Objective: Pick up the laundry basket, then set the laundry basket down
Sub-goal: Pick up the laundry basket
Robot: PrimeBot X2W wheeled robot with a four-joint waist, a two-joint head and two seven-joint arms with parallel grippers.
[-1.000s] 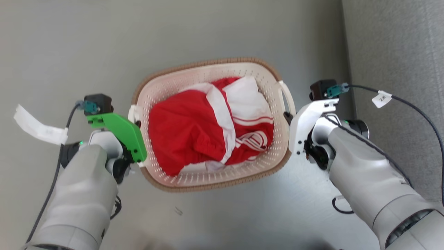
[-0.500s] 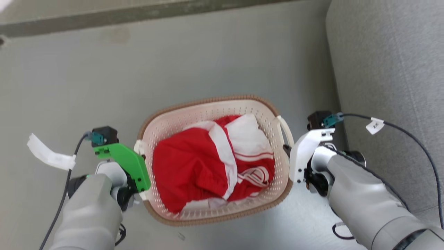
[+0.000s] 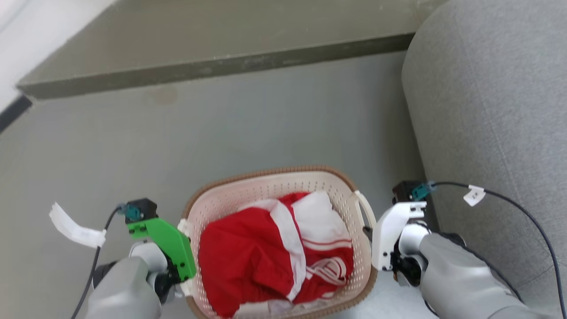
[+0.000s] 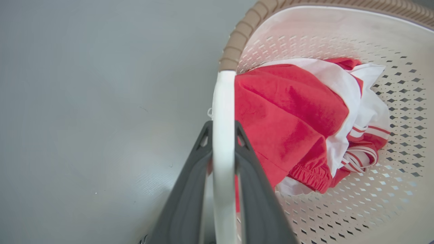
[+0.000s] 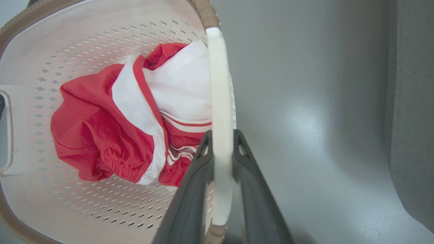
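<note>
The laundry basket [image 3: 266, 173] is cream-white and perforated with a brown woven-look rim, and it sits low in the head view between my two arms. Red-and-white clothing [image 3: 248, 261] lies bunched inside it. My left gripper [image 3: 179, 261], under a green plate, is shut on the white left loop handle [image 4: 223, 101], and its dark fingers [image 4: 193, 176] pinch the handle from both sides. My right gripper [image 3: 368, 235] is shut on the right loop handle [image 5: 217, 74]. I cannot tell whether the basket touches the floor.
A grey sofa [image 3: 487, 110] rises close to the right of the basket and my right arm. A dark raised ledge [image 3: 221, 66] crosses the floor ahead. Bare grey floor [image 3: 177, 141] lies between the ledge and the basket. Tagged cables [image 3: 474, 195] trail from both wrists.
The whole head picture has slid downward, so the camera has moved; the ledge and more of the sofa have come into view. Both grippers keep the same hold on the handles.
</note>
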